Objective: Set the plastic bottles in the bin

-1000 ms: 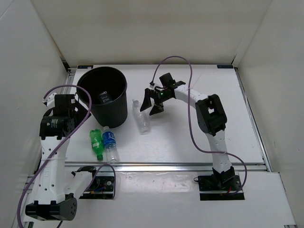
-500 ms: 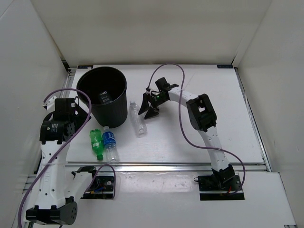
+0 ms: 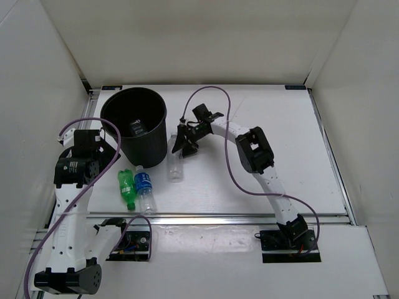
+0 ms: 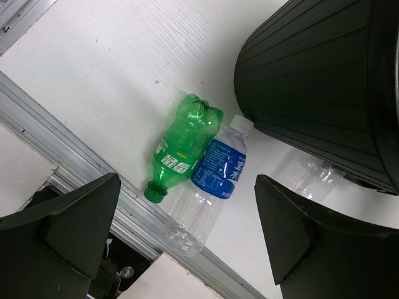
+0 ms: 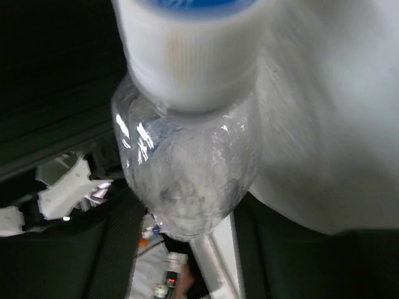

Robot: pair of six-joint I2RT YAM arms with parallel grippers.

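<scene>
The right gripper pinches the plain clear plastic bottle near its cap, on the table just right of the round black plastic bin. The left gripper hangs with its jaws spread. The bottle should probably rise well clear of the rim before swinging left.

The left pincer stands wide open, its two dark fingers at the lower corners of the view. Between them, a green bottle and a clear bottle with blue label lie side by side on the white surface, touching. The green one has its cap toward the metal rail, the other its white cap toward the black bin. A plain clear bottle shows partly just beside the bin's wall.
</scene>
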